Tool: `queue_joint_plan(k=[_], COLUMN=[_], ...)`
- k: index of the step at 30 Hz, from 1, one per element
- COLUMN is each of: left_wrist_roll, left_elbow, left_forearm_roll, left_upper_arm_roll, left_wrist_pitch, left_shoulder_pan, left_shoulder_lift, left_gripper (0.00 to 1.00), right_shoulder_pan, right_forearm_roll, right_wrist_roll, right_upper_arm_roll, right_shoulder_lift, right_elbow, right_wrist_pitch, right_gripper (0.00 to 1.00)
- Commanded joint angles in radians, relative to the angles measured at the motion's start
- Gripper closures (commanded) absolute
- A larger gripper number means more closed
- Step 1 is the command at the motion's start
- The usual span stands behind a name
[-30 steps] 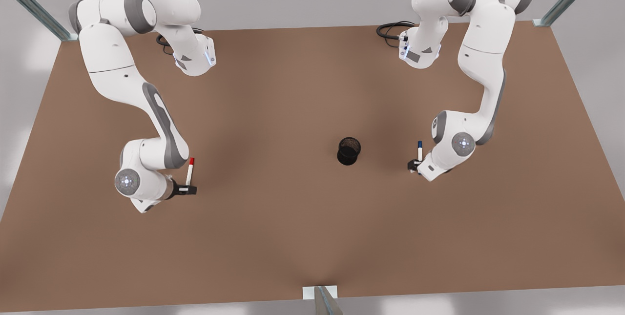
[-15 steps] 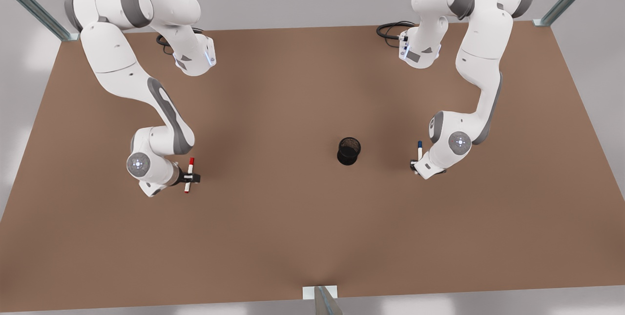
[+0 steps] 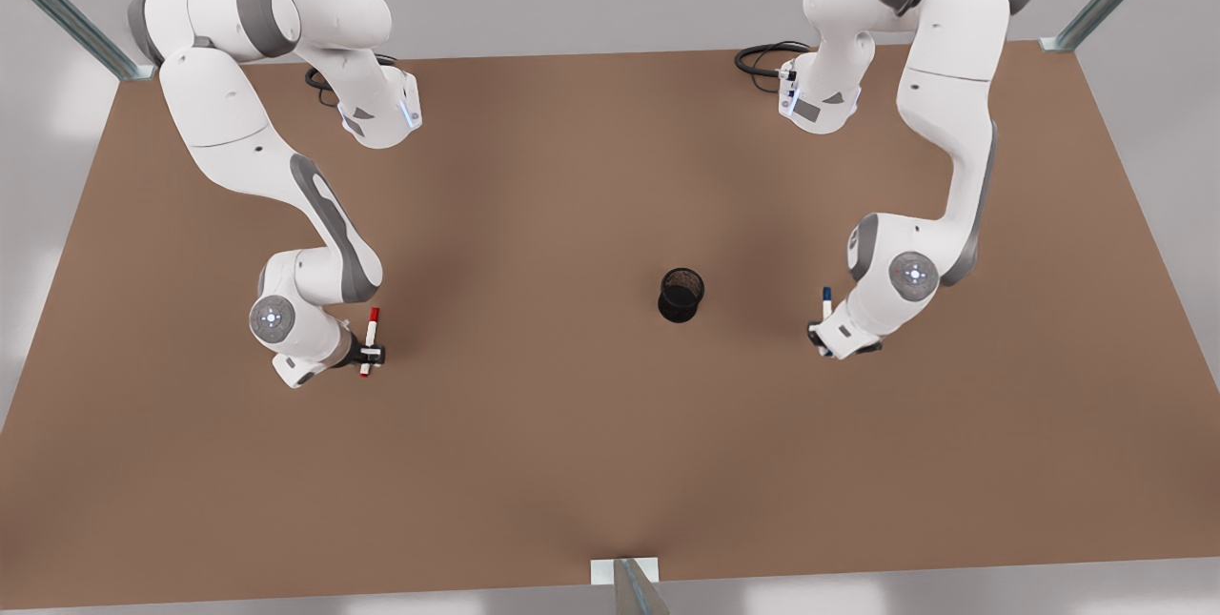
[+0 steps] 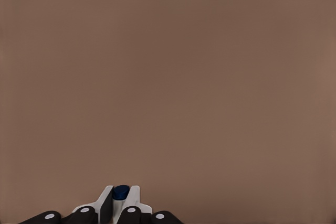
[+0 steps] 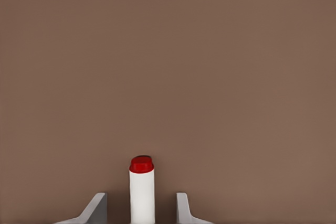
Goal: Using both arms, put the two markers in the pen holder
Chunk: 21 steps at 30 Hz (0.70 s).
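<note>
Gripping the blue-capped marker (image 3: 825,302) near the front view's right, left gripper (image 3: 818,337) pinched tight on the white barrel, blue end (image 4: 121,192) visible between its fingers (image 4: 134,201) in the left wrist view. Straddling the red-capped marker (image 3: 370,340) near the front view's left, right gripper (image 3: 371,355) spread, fingers (image 5: 94,208) apart from the barrel on either side in the right wrist view, red end (image 5: 142,164) pointing out between them over the brown table (image 3: 572,443). Standing upright on the table between the two arms, black mesh pen holder (image 3: 681,295), nearer the blue-capped marker, well apart from the red-capped one. Neither marker yet in the pen holder.
</note>
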Motion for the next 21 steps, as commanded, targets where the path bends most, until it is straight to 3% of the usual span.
queue_joint_plan(k=[1, 5, 8, 12, 17, 21], left_wrist_roll=[-0.026, -0.059, -0.174, -0.227, 0.635, 1.089], left_elbow=[0.051, 0.137, 0.222, 0.305, 0.299, 0.277], left_forearm_roll=[-0.011, -0.022, -0.134, -0.336, -0.819, -0.942], left_upper_arm_roll=[0.000, -0.008, -0.077, -0.080, -0.077, -0.077], left_wrist_pitch=[-0.249, -0.402, -0.402, -0.298, -0.192, -0.180], left_shoulder_pan=[-0.011, -0.027, -0.043, -0.115, -0.115, -0.120], left_shoulder_lift=[-0.022, -0.130, -0.131, -0.104, -0.062, -0.051], left_gripper=[0.79, 0.79, 0.79, 0.79, 0.79, 0.79], right_shoulder_pan=[0.000, 0.003, 0.003, 0.003, 0.003, 0.002], right_forearm_roll=[-0.008, -0.020, -0.027, -0.028, -0.034, -0.036], right_wrist_roll=[-0.005, 0.000, 0.000, 0.000, -0.002, -0.008], right_upper_arm_roll=[0.000, 0.000, 0.000, 0.000, 0.000, 0.000], right_shoulder_lift=[-0.001, -0.001, -0.001, -0.001, -0.001, -0.001], right_elbow=[0.000, 0.000, 0.000, 0.000, 0.002, 0.008], right_wrist_pitch=[0.005, 0.005, 0.005, 0.005, 0.004, -0.002], right_gripper=[0.41, 0.50, 0.56, 0.62, 0.70, 0.74])
